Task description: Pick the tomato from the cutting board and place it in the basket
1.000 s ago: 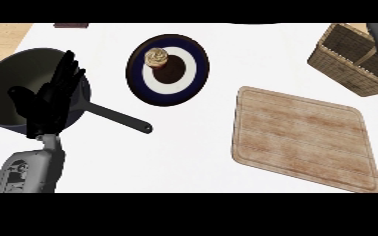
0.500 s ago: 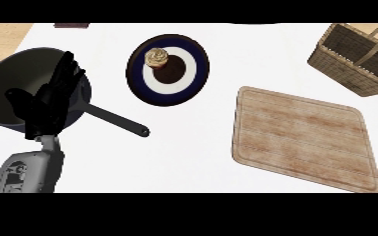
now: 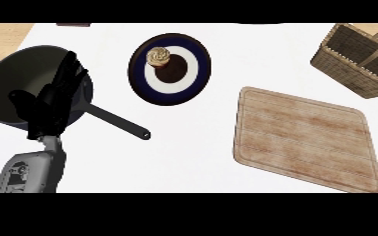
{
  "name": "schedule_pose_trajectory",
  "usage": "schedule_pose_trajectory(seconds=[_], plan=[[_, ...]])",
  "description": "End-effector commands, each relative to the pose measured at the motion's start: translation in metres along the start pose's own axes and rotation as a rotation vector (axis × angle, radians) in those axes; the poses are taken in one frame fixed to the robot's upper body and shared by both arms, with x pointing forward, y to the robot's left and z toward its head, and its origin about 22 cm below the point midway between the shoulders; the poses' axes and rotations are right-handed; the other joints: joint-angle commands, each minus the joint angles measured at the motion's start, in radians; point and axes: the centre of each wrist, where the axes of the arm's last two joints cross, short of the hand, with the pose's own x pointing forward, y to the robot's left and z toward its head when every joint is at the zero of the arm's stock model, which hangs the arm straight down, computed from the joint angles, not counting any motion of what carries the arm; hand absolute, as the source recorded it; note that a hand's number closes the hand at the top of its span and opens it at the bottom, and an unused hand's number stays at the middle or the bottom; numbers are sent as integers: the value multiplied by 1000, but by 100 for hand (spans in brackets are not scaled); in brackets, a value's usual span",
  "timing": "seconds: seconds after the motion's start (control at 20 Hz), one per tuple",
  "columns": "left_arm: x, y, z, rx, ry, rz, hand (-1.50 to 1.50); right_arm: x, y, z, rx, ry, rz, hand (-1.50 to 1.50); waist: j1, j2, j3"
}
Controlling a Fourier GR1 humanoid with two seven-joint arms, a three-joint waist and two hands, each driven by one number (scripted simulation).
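The tomato does not show anywhere in the head view, so its place, its long axis and the way it points cannot be told. The cutting board [image 3: 301, 140], a pale wooden slab with rounded corners, lies at the right of the white surface [image 3: 207, 155], turned a little so that its long axis runs from upper left to lower right; only bare wood grain shows on its top. The basket [image 3: 353, 55], woven and brown, sits at the upper right, cut by the view's edge and just apart from the board's far corner; its inside is in shadow and what it holds cannot be made out. Near the middle stands a dark blue plate [image 3: 170, 69] with a white ring and a dark centre, and a small tan, swirled piece of food [image 3: 158, 56] rests on its upper left part. At the left is a black frying pan [image 3: 22, 75], its handle [image 3: 118, 122] pointing down and to the right, toward the board. The left robot hand [image 3: 52, 102] stands over the pan's right side, fingers straight and spread upward, holding nothing, with its grey forearm [image 3: 33, 170] coming in from the lower left. The right robot hand is out of view.
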Motion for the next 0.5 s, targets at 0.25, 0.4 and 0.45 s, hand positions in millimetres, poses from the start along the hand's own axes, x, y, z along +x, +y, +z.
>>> schedule_pose_trajectory(seconds=[0.25, 0.4, 0.45], plan=[[-3, 0, -11, 1, 45, 11, 0, 6, 12, -4, 1, -30, 106, 150, 2, 4, -3], [-10, 2, -9, -16, 45, -6, 0, -8, -3, -11, 59, 53, 118, 150, 8, 9, -3], [-9, 2, -2, -3, 28, -4, 0, -17, -8, -13, 112, 67, 160, 150, 13, 7, -3]])
